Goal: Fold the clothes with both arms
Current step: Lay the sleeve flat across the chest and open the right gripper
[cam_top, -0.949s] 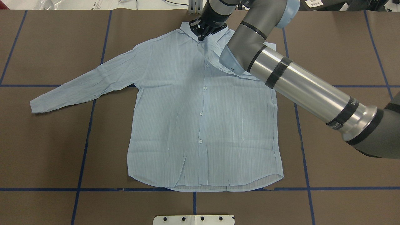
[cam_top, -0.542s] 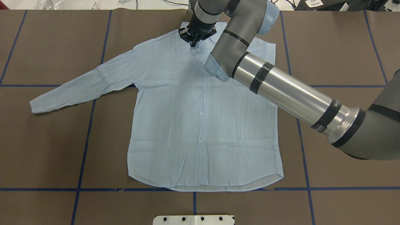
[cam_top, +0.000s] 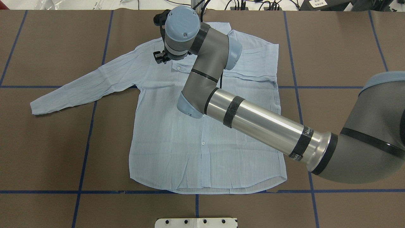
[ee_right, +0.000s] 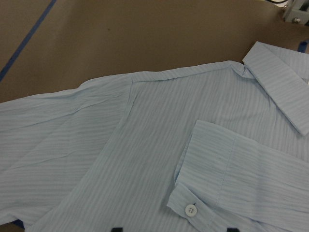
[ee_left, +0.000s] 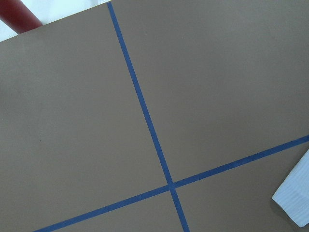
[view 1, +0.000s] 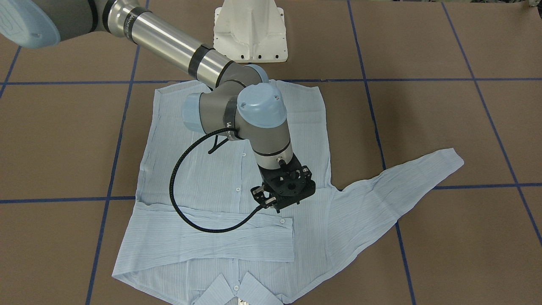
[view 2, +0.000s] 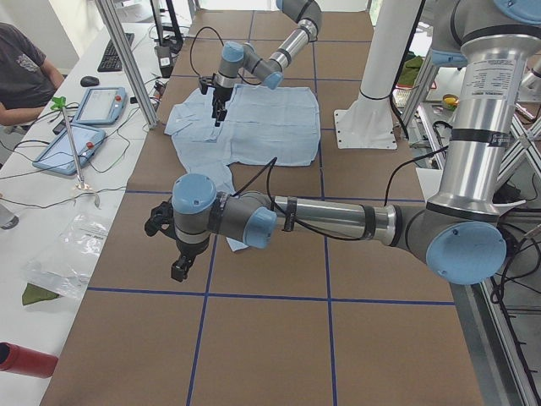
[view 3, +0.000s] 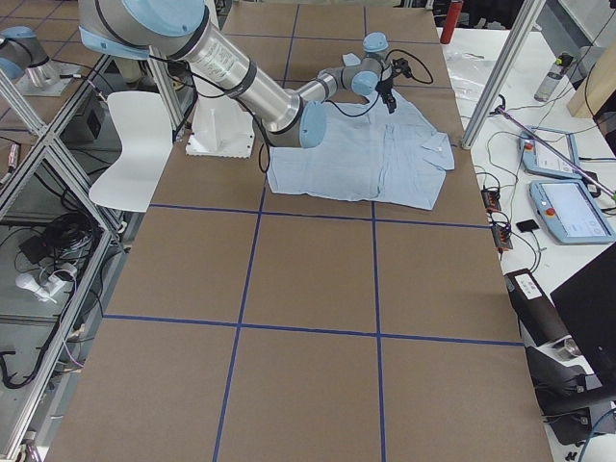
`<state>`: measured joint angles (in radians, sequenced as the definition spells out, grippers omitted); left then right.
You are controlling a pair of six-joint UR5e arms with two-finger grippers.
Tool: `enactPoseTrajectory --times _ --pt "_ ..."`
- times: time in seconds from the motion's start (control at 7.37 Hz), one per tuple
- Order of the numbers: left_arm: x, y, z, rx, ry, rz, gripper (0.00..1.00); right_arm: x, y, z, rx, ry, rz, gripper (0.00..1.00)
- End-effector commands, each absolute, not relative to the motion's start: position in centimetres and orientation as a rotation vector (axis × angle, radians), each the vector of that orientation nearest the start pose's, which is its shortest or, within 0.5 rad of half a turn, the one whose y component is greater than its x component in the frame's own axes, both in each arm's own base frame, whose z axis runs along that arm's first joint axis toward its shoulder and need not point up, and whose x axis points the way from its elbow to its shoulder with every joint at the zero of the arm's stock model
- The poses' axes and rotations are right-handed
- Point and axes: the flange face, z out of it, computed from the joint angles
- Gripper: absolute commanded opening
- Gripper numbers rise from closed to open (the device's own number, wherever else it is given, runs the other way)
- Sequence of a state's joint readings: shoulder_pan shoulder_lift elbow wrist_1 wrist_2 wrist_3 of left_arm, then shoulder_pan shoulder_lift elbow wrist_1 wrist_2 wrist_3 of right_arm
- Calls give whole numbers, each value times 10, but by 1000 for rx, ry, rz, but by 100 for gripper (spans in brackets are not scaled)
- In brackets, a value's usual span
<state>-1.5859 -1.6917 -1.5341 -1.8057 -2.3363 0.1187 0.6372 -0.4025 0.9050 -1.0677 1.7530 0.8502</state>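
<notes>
One light-blue shirt (cam_top: 164, 142) lies flat on the table (cam_top: 47, 142), front up. Its collar (view 1: 237, 292) is on the side away from the robot. The shirt has two sleeves. The folded sleeve (cam_top: 256, 68) already lies across the chest, with its cuff (ee_right: 193, 205) well past the row of buttons. The other sleeve (cam_top: 82, 88) is stretched out to the side, so it needs folding too. The body of the shirt is not folded yet. I think the job has only just begun.

There are two arms and two hands. The right hand (view 1: 279, 195) hangs just above the cuff, with its fingers apart and nothing in them. The left hand (view 2: 177, 269) hangs over bare table near the end of the other sleeve. I cannot tell if it is released or clenched.
</notes>
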Motion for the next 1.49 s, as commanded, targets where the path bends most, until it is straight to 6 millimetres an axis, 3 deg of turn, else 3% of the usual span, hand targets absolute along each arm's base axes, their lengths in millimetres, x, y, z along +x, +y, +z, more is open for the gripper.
enactPoseTrajectory --times 0.0,0.27,0.68,0.81,1.08,1.22,1.36 --pt "-72 -560 587 328 755 123 100 -629 -608 104 471 -905 -105 100" --pt "-55 -551 578 349 819 -106 99 -570 -614 95 318 -873 -92 100" --pt "23 -485 608 327 930 -296 99 -470 -622 157 184 -825 -26 100" --pt "52 -464 601 297 944 -357 99 -435 -612 185 175 -802 -29 100" --pt "116 -414 567 239 940 -439 99 -362 -605 232 152 -763 -96 100" --pt "162 -398 557 192 938 -484 99 -336 -605 258 134 -718 -142 100" --pt "201 -385 560 180 909 -517 96 -313 -614 273 136 -684 -191 100"
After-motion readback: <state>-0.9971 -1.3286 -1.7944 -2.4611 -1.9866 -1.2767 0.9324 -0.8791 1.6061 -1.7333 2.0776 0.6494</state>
